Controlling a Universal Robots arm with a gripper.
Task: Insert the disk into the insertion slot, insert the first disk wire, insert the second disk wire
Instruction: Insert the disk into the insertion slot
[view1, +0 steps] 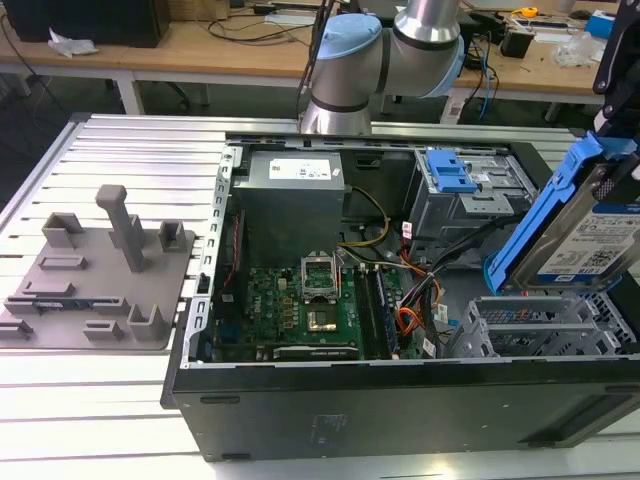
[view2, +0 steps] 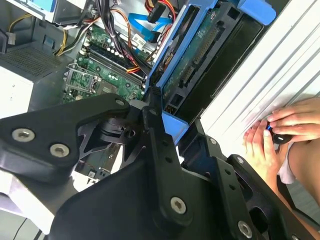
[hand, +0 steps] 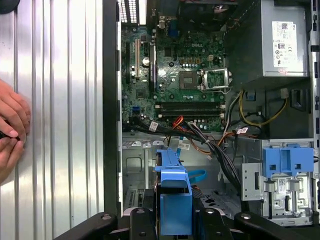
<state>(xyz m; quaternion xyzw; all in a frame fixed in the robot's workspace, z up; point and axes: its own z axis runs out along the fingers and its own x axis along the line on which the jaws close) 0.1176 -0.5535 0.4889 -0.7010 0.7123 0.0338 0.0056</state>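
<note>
The disk (view1: 598, 243), a silver drive in a bright blue caddy, hangs tilted above the open computer case at the exterior view's right. My gripper (view1: 612, 182) is shut on it, and both wrist views show the blue caddy (hand: 175, 192) clamped between the black fingers (view2: 152, 117). Just below the disk sits the insertion slot (view1: 535, 325), a grey perforated cage. Beside the cage lies the first disk wire (view1: 408, 322), an orange-red bundle (hand: 178, 121). The light-blue second disk wire (hand: 198, 176) curves under the disk (view2: 145, 24).
A person's hands (hand: 10, 127) rest on the ribbed table beside the case (view2: 280, 130). Inside the case are the motherboard (view1: 300, 300), a grey power supply (view1: 290, 200) and a taller cage with a blue latch (view1: 452, 172). A grey fixture (view1: 100, 270) stands at the exterior view's left.
</note>
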